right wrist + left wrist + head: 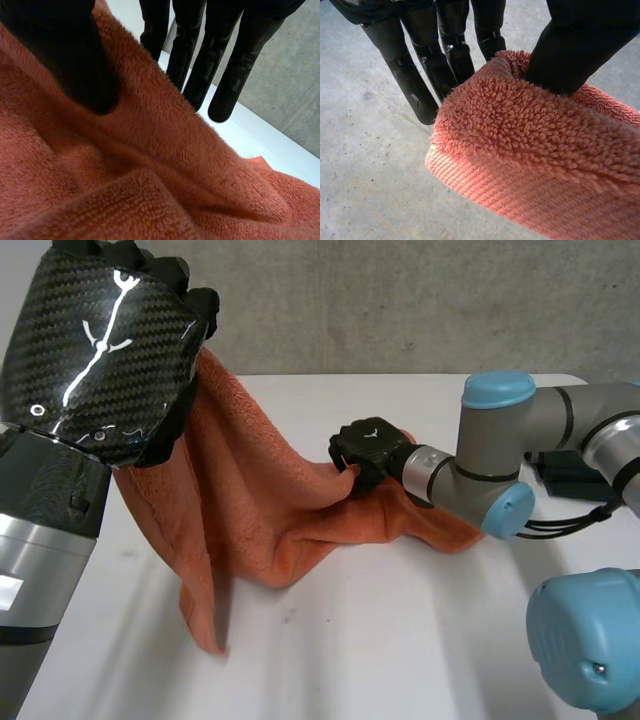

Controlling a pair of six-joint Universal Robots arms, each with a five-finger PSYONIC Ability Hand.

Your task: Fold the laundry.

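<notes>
Left hand [100,350] is up high at ten o'clock, thumb and fingers pinching the orange towel's [250,500] hem. The towel drapes down onto the white table [400,640]. Right hand [370,448], toward two o'clock, pinches a fold.

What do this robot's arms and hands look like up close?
The right arm is round grey tubing with light-blue caps at the joints. The left hand has a glossy black woven-pattern shell with a thin white line marking; the right hand has the same. Both have slender black fingers.
</notes>
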